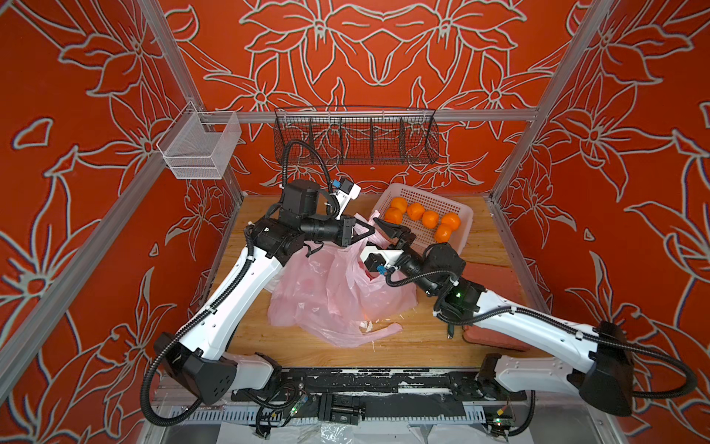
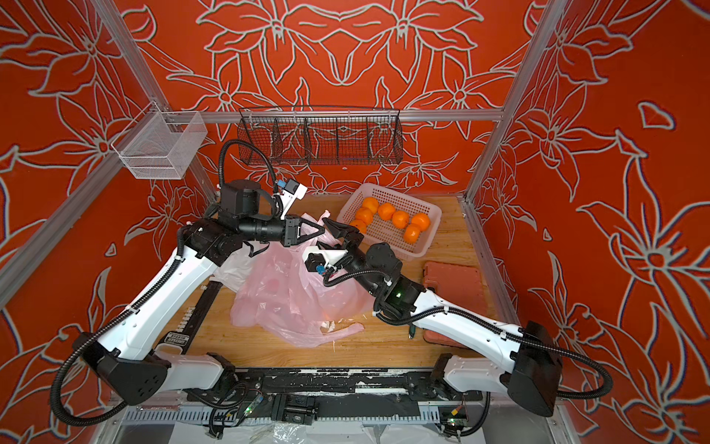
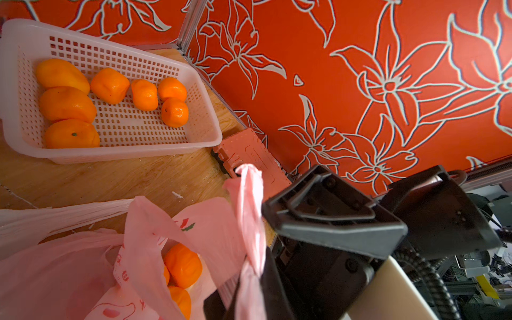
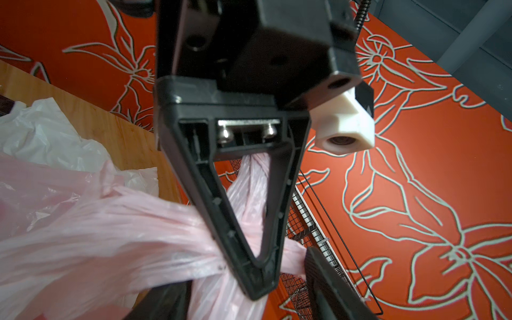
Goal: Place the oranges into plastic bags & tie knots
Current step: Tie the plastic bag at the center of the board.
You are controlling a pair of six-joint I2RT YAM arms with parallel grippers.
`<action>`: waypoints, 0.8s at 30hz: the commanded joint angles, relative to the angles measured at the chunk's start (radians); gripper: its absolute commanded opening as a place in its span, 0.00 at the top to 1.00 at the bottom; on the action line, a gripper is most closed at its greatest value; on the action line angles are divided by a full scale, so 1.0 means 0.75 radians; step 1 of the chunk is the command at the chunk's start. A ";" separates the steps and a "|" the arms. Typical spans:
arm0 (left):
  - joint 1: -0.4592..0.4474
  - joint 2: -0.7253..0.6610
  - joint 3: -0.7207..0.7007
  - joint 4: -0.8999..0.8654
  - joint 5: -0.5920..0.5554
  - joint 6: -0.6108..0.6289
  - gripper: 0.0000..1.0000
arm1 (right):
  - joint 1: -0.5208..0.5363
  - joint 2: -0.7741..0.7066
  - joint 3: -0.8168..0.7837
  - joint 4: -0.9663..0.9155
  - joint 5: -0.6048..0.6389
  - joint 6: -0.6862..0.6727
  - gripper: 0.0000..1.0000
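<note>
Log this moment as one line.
left gripper: shut on handle of pink bag | right gripper: open, close beside that handle | oranges: some inside pink bag, others in white basket

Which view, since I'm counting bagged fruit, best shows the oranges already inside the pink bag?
The left wrist view: it looks into the pink bag's open mouth, where at least two oranges show clearly. Both top views show the bag, but nothing inside it can be made out. The right wrist view shows only its bunched handles.

Lab cell: aluminium frame [image 1: 480,114], printed walls [image 1: 384,50].
</note>
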 commanded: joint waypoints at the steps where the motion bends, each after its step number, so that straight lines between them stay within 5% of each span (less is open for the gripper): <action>1: 0.006 -0.034 -0.007 -0.017 0.070 0.036 1.00 | 0.008 -0.006 0.035 0.021 -0.024 0.020 0.38; 14: 0.006 -0.040 0.001 -0.081 0.068 0.102 0.87 | 0.010 -0.013 0.060 -0.045 -0.083 0.091 0.61; 24: 0.009 -0.049 -0.005 -0.113 0.009 0.123 0.77 | 0.010 -0.045 0.036 -0.060 -0.096 0.157 0.89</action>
